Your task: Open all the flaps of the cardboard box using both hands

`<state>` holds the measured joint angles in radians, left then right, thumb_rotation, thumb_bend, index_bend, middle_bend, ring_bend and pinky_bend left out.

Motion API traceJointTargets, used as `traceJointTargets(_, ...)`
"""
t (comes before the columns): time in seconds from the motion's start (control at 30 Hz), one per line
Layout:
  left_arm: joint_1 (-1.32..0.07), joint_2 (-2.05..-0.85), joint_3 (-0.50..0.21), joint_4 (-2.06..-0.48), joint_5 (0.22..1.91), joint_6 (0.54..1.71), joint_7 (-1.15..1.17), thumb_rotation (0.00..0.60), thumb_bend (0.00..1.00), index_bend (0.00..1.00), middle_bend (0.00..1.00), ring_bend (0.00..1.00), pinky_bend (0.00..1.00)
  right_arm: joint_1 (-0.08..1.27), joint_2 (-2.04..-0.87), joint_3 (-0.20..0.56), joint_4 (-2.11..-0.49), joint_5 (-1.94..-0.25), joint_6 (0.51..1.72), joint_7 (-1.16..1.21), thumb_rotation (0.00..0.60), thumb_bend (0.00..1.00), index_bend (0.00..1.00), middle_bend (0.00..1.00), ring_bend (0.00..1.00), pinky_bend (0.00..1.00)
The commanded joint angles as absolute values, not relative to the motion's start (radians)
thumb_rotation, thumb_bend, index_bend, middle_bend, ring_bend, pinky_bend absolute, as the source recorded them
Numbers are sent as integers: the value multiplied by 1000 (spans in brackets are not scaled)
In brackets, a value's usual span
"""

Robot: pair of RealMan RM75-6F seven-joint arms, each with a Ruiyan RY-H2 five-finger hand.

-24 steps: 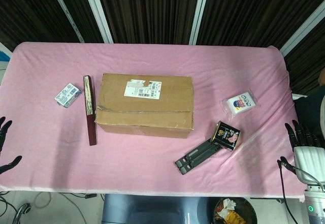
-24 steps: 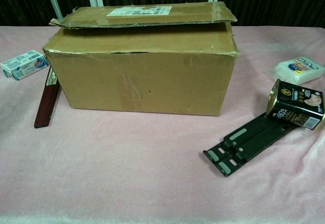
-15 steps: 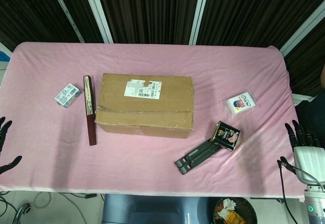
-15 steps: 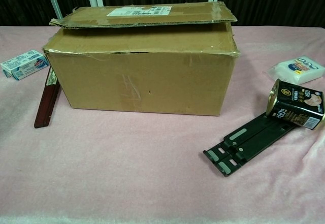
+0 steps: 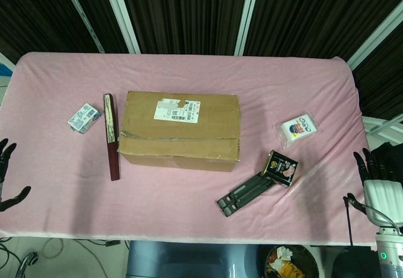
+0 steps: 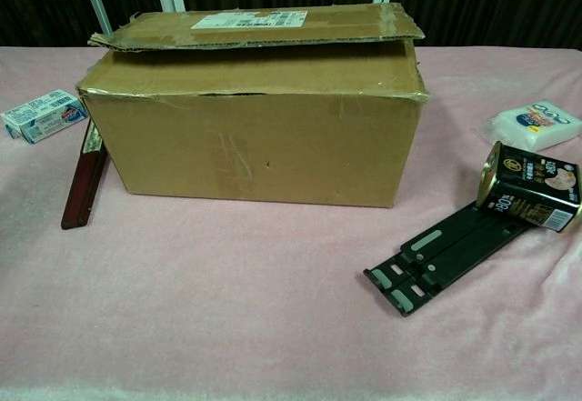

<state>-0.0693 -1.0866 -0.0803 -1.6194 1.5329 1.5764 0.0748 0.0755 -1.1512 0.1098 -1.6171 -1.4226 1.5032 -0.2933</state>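
The brown cardboard box (image 5: 180, 130) (image 6: 255, 128) stands in the middle of the pink table with its top flaps folded down. The far flap, with a white label (image 5: 176, 110), lies slightly raised over the near one in the chest view. My left hand (image 5: 6, 177) shows at the left edge of the head view, off the table, fingers spread and holding nothing. My right hand (image 5: 378, 180) sits at the right edge beyond the table's corner, fingers apart and empty. Both hands are far from the box. Neither appears in the chest view.
A dark red flat case (image 5: 111, 136) lies by the box's left side, a small white-blue carton (image 5: 84, 118) further left. To the right are a black can (image 5: 281, 167), a black folding stand (image 5: 247, 193) and a white packet (image 5: 297, 128).
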Motion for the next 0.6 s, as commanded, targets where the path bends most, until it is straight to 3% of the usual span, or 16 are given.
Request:
traceJointTargets(0.03, -131, -1056, -130, -1723, 1509, 1522, 168, 600, 191, 0, 0, 0, 0, 77, -1152, 113, -1621, -1413, 1497, -286, 600, 251, 0, 0, 14, 229)
traceJointTargets(0.3, -289, -1067, -227, -1869, 1407, 1354, 360, 600, 249, 0, 0, 0, 0, 79, -1151, 119, -1636, -1381, 1476, -271, 600, 251, 0, 0, 14, 229)
traceJointTargets(0.6, -448, -1163, -288, -1897, 1258, 1217, 555, 600, 260, 0, 0, 0, 0, 81, -1143, 131, -1656, -1336, 1453, -244, 600, 251, 0, 0, 14, 229)
